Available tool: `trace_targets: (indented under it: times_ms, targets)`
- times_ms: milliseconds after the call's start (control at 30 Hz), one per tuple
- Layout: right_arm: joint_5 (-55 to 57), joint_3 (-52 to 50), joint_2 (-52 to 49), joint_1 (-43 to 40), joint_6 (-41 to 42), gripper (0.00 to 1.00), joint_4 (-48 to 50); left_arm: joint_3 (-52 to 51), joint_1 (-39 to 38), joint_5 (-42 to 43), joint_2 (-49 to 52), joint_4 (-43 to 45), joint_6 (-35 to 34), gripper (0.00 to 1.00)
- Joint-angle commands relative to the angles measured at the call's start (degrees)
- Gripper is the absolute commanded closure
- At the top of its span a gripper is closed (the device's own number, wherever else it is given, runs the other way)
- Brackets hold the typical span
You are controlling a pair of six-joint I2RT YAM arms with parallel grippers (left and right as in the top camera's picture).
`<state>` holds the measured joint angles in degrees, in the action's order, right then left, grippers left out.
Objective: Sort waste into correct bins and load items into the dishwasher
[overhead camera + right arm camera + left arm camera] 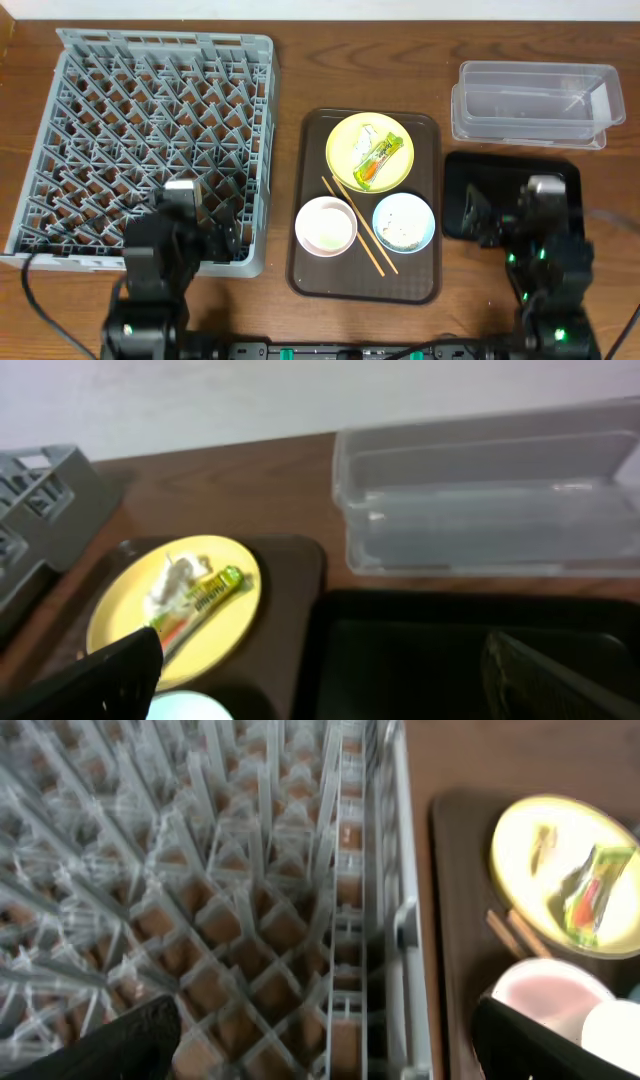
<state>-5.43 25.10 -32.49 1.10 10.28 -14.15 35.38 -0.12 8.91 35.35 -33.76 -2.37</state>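
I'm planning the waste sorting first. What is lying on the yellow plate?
A green-and-orange wrapper lies on the plate, with a crumpled white tissue next to it. The plate surface under both is covered, so anything beneath them cannot be seen.

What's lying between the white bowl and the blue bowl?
The wooden chopsticks lie slanted between the white bowl and the blue bowl, as the overhead view shows.

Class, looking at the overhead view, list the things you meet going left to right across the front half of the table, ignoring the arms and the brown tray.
grey dish rack → pale pink-white bowl → light blue bowl → shallow black tray
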Motion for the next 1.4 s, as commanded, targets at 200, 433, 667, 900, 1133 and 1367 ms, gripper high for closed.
trace_targets:
  times_ms: [200,433,667,900,1133,1367]
  targets:
    - [-5.6,32.2,-32.0,1.3,-1.4,0.01,-20.0,16.5,-0.2,0.5,16.2,-15.0,-0.5,0.06]
    - [-9.5,42.6,-44.1,1.2,4.7,0.01,-29.1,17.4,-0.2,0.5,16.8,-15.7,-0.5,0.06]
    - [-14.9,42.8,-47.0,2.5,7.0,0.01,-25.6,17.4,-0.2,0.5,16.8,-15.5,-0.4,0.06]
    - [-3.7,47.0,-47.2,11.6,4.7,0.01,-26.9,17.4,-0.2,0.5,16.9,-15.3,-0.5,0.06]
    - [3.7,56.1,-53.8,18.5,6.3,0.01,-30.4,17.4,-0.2,0.5,16.9,-15.3,-0.5,0.06]
    - [5.2,65.6,-67.1,21.6,11.4,0.01,-36.2,17.4,-0.2,0.5,16.9,-15.3,-0.5,0.06]
